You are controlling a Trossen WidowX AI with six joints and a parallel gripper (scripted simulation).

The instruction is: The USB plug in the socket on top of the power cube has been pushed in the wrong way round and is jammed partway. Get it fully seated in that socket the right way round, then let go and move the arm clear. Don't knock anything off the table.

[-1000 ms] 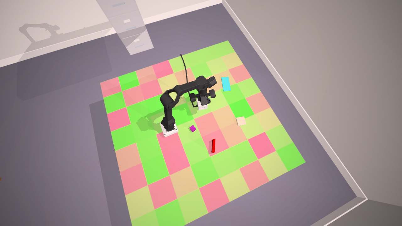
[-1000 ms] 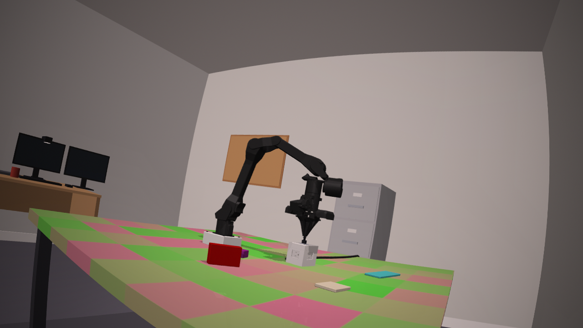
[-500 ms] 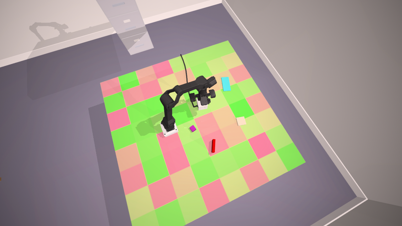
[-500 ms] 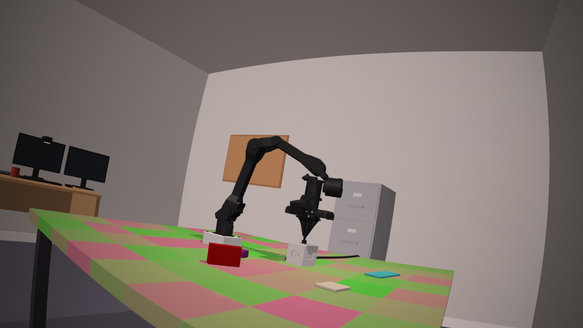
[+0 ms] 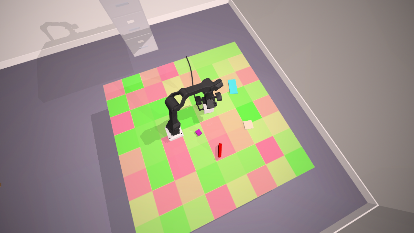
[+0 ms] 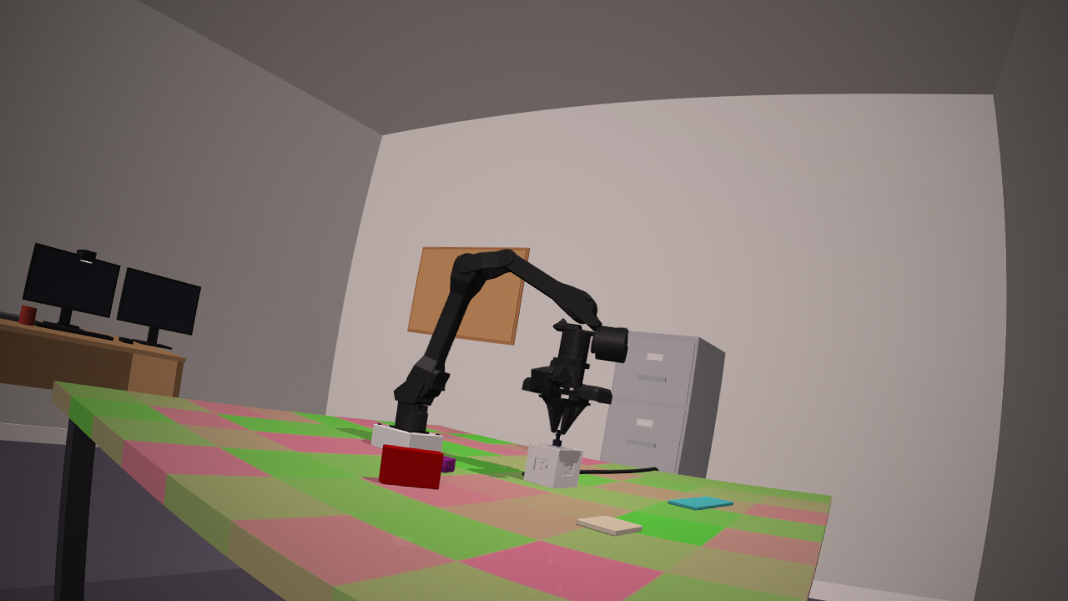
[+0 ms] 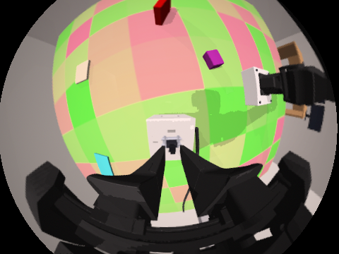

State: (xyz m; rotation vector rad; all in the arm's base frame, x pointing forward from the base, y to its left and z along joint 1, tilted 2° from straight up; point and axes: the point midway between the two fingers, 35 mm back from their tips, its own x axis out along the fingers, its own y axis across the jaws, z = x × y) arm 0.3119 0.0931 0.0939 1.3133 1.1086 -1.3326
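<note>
The white power cube [image 5: 209, 110] [image 6: 551, 466] [image 7: 162, 128] stands on the checkered table right of the arm's base. The dark USB plug [image 7: 172, 144] sits in the socket on the cube's top; how deep it sits I cannot tell. Its black cable [image 5: 189, 67] [image 6: 619, 470] runs off toward the back of the table. My gripper [image 5: 206, 103] [image 6: 560, 433] [image 7: 172, 148] points straight down over the cube. Its fingers stand slightly apart on either side of the plug, with small gaps showing in the wrist view.
A red block [image 5: 219, 150] [image 6: 410, 465] [image 7: 162, 8] and a small purple cube [image 5: 198, 132] [image 7: 213, 58] lie in front of the arm's base [image 5: 173, 134]. A cyan card [image 5: 232, 86] [image 6: 699, 502] and a beige card [image 5: 248, 124] [image 6: 608, 525] lie to the right.
</note>
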